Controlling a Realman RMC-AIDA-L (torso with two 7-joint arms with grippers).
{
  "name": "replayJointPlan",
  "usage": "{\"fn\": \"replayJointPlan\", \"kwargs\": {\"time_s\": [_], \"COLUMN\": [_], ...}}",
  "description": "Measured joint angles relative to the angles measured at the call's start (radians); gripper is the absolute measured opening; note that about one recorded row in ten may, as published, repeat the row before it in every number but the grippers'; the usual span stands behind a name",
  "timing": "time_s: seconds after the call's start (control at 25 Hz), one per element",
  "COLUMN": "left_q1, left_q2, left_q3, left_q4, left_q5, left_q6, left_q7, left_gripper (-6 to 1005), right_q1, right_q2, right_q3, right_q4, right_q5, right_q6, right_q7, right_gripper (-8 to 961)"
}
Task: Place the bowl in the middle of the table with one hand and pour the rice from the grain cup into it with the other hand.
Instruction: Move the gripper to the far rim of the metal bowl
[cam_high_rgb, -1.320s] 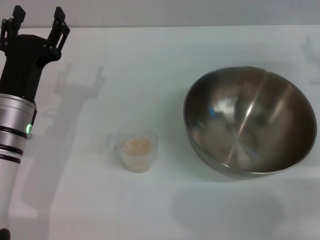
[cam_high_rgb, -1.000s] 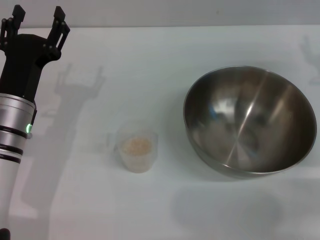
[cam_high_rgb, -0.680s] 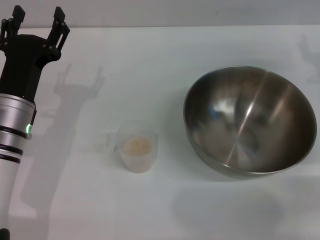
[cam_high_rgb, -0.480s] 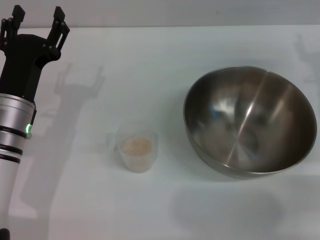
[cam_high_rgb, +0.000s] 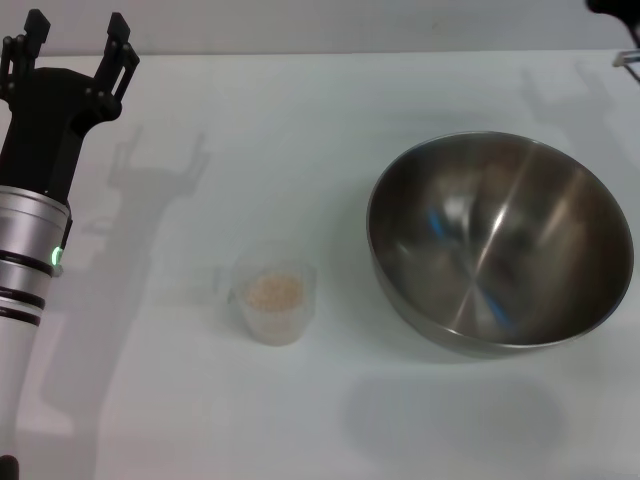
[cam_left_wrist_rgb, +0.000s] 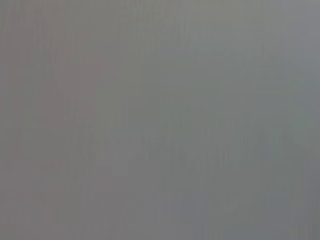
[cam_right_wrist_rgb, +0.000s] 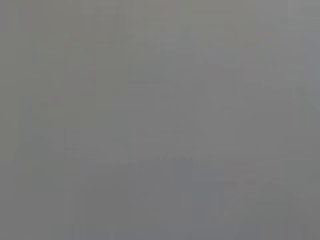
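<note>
My left gripper (cam_high_rgb: 76, 38) hangs at about ten o'clock over the white table (cam_high_rgb: 300, 130), fingers spread apart and holding nothing, its black body and silver forearm running down the left edge of the head view. Out from it, toward the centre and a little to seven o'clock, I see the frosted grain cup (cam_high_rgb: 274, 303) standing upright on the table, with a small heap of pale rice (cam_high_rgb: 274, 291) in it. At three o'clock, well apart from the cup, the stainless-steel mixing bowl (cam_high_rgb: 500, 242) rests on the table. At one o'clock only a dark sliver of my right gripper (cam_high_rgb: 618, 10) shows; I cannot tell its state. Both wrist views are plain grey.
</note>
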Motion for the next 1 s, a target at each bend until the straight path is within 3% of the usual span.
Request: {"fn": "replayJointPlan", "kwargs": {"time_s": [0.2,0.36,1.0], "left_q1": [0.003,0.006,0.01], "left_q2": [0.0,0.0,0.0], "left_q3": [0.0,0.0,0.0], "left_q4": [0.0,-0.001,-0.007], "left_q5": [0.0,0.0,-0.002], "left_q6": [0.001,0.001,0.004], "left_q7": [0.0,0.0,0.0], "left_gripper": [837,837,838], "right_q1": [-0.045,-0.053,-0.057], "right_q2": [-0.001,-0.001,-0.001], "right_q3": [0.017,0.032,0.07], "right_q4": [-0.171,-0.209,-0.218], "right_q5": [-0.225,-0.309,-0.326], "right_q6": [0.186,0.238,0.271], "right_q7": [0.2,0.27,0.291], "right_gripper": [769,767,761]}}
